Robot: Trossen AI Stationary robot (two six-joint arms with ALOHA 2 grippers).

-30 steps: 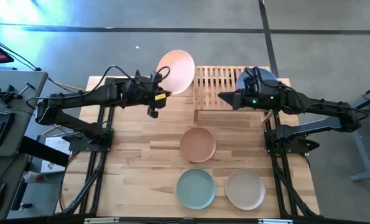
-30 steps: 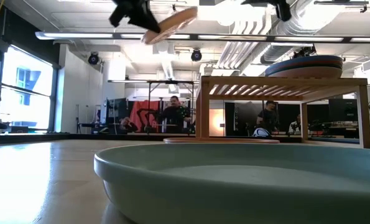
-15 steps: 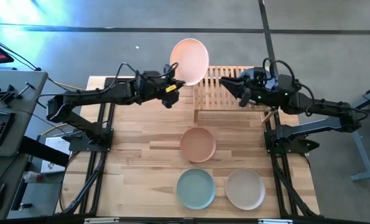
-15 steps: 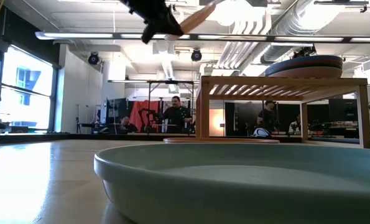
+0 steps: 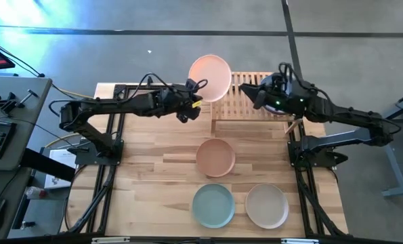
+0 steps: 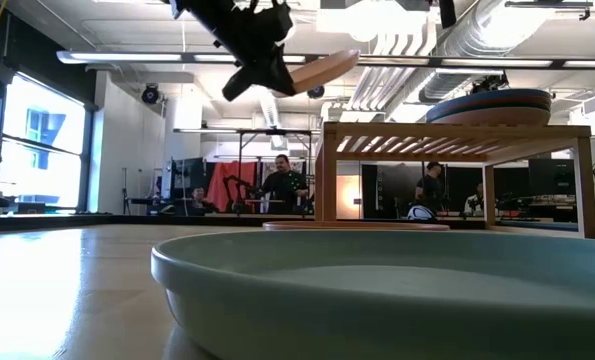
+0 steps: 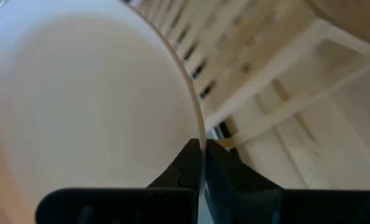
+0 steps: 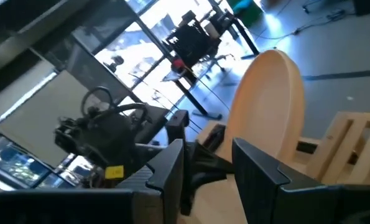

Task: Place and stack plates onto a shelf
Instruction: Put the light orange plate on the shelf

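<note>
Dark cabled arms, yellow label

Open left half of the rack, crowded right half

The wooden slat shelf [image 5: 245, 95] has bare slats at upper centre; the plate stack [image 6: 489, 105] fills its right end, and the right gripper [image 5: 244, 92] hangs above the slats.

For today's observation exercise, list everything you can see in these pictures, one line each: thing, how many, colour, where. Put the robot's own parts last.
Pale pink plate: one, held in the air over the shelf's left end.
Salmon plate: one, mid-table.
Mint plate: one, front of table.
Beige plate: one, front, right of the mint one.
Stacked plates: count unclear, on the shelf's right end.
Shelf: one, pale wood, back of table.
Left claw: shut on the pink plate's rim.
Right claw: open, above the shelf.
</note>
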